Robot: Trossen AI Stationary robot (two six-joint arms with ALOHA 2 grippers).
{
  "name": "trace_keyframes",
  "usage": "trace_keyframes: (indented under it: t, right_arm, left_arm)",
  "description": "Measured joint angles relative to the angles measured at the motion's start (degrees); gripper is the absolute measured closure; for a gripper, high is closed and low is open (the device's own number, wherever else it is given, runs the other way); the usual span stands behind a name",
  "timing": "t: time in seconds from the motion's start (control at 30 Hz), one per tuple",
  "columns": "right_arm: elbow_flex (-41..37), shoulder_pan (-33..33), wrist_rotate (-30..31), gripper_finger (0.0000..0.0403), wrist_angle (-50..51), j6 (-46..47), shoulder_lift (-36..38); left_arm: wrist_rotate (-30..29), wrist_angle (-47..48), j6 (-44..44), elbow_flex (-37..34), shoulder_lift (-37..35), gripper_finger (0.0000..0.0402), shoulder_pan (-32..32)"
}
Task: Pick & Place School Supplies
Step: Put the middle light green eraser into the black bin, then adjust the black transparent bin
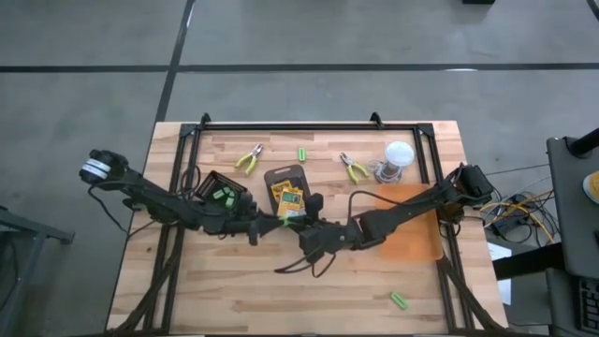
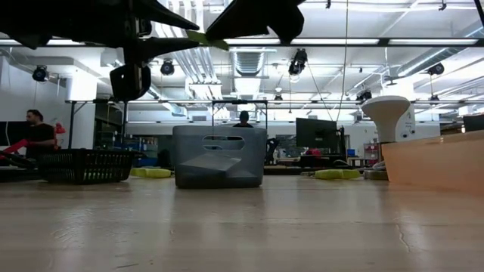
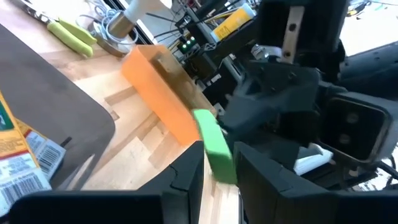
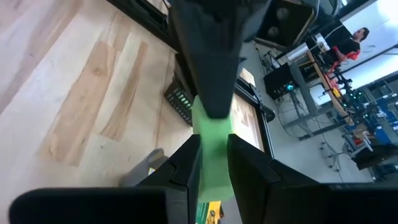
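High view shows both arms meeting over the middle of the bench [image 1: 234, 290]. The left gripper [image 1: 273, 223] and the right gripper [image 1: 314, 234] are nose to nose. Between them is one green stick [image 3: 214, 144]. In the two wrist views, both sets of jaws are closed on that same stick, one at each end. It looks like a hand-off from one arm to the other, up in the air and not on the wood.

Some work looks done. The black basket [image 1: 223, 193] by the left arm already has green sticks [image 1: 223, 196] in it. The grey tray [image 1: 284, 176] has yellow crayon boxes [image 1: 290, 198] lying on its near end.

A lot is still out. One pair of pliers [image 1: 248, 159] lies at the back of the bench, and the other pliers [image 1: 354, 168] lie near the jar [image 1: 394, 159]. A lone stick [image 1: 302, 153] sits between them. Another loose stick [image 1: 400, 300] lies near the front edge on the right, well apart from everything. The orange bin [image 1: 407, 225] sits under the right arm, and I cannot tell if anything is in it.

I would say the job is partly done, with four things still loose and one in the air.
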State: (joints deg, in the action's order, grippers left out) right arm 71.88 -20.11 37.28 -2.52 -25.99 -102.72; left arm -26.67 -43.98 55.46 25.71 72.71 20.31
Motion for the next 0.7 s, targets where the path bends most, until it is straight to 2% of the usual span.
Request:
trace_keyframes:
  t: [0.3, 0.53, 0.7]
  right_arm:
    - [0.00, -0.04, -0.26, 0.0339, -0.09, 0.03, 0.02]
    - [0.00, -0.04, -0.26, 0.0356, 0.21, 0.06, 0.02]
    - [-0.01, -0.04, -0.24, 0.0360, 0.65, 3.34, 0.02]
  left_arm:
    - [-0.34, 0.49, -1.85, -0.36, 0.00, 0.0312, -0.94]
    - [-0.25, 1.65, -1.81, -0.61, 0.00, 0.0342, -1.02]
    - [-0.23, 3.00, -2.98, -0.62, 0.01, 0.0356, -1.02]
